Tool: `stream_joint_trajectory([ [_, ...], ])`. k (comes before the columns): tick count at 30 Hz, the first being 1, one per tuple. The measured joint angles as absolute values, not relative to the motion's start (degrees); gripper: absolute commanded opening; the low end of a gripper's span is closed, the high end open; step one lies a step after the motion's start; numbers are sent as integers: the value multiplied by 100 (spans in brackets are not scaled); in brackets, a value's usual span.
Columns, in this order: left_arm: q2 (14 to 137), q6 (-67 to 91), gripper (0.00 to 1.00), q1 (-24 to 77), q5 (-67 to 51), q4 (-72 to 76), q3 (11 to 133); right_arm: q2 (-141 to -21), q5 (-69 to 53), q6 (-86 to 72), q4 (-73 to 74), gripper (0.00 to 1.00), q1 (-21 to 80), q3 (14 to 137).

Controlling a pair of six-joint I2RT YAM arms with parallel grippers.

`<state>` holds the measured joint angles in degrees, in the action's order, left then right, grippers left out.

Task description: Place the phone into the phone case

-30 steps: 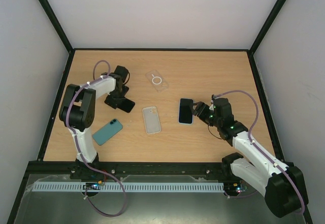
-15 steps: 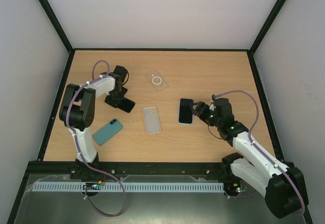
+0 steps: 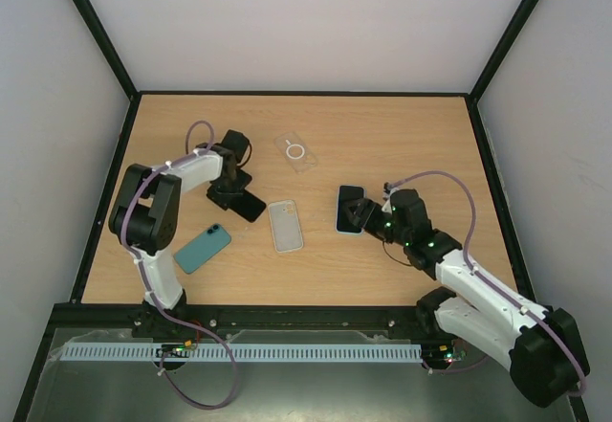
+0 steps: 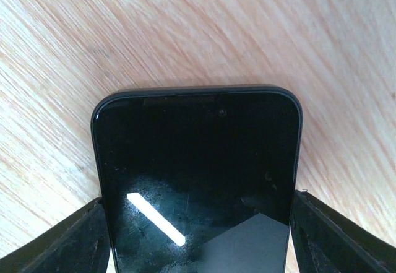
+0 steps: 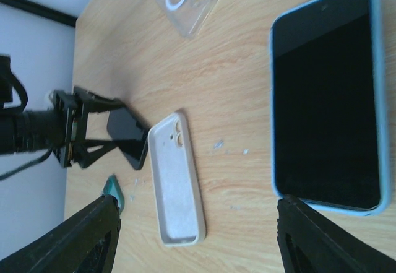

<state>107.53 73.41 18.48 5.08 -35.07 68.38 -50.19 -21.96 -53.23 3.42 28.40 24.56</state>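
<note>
Over the last second the left gripper [image 3: 237,192] has swung toward the middle of the table [image 3: 382,135], carrying the black phone [image 3: 251,207] closer to the white case [image 3: 285,225], and the right arm has reached leftward. Nearest us lies a teal phone [image 3: 202,248], flat and untouched. Further in, the right gripper [image 3: 363,217] hovers with its jaws spread and nothing between them, just short of a phone in a blue case [image 3: 350,209]. We judge it is standing by, perhaps to steady the case. The white case lies hollow side up between the two arms, ready to receive a phone. Beyond it, the left jaws pinch the black phone by its long edges, a grip that leaves its back free to drop into the case. The phone is bare and glossy, screen up, with rounded corners, faint smudges and one bright streak of reflected light. From the right wrist it looks tipped up off the wood. Farthest back sits a clear case [image 3: 295,150] with a white ring.
</note>
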Motion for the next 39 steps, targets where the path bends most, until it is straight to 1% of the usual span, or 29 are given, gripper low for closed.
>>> stream_joint_trajectory([
  [5,10525,7181,63,1970,325,-3422,6573,-5207,-2180,-5341,204,69,3428,2456],
  [9,10342,7054,62,2095,250,-3426,6355,-5426,-2167,-5341,82,69,3715,2458],
  [16,10108,6842,60,2427,318,-3612,6239,-5712,-2099,-5358,-113,69,3935,2471],
  [22,9640,6766,58,2687,569,-3747,6267,-5911,-2073,-5365,-226,69,3994,2480],
  [24,9487,6757,65,2764,687,-3809,6302,-6005,-2071,-5363,-259,69,4021,2502],
  [28,9341,6716,70,2823,851,-3850,6353,-6202,-2067,-5360,-316,69,4073,2615],
  [31,9358,6552,80,2860,1011,-3863,6396,-6307,-2056,-5360,-368,69,4143,2687],
  [33,9470,6447,87,2919,1199,-3981,6541,-6324,-2045,-5367,-375,69,4182,2689],
  [36,9703,6283,95,3107,1391,-4056,6764,-6329,-2012,-5402,-377,69,4211,2689],
  [39,9850,6158,99,3356,1520,-4106,6840,-6329,-1955,-5424,-375,69,4211,2689],
])
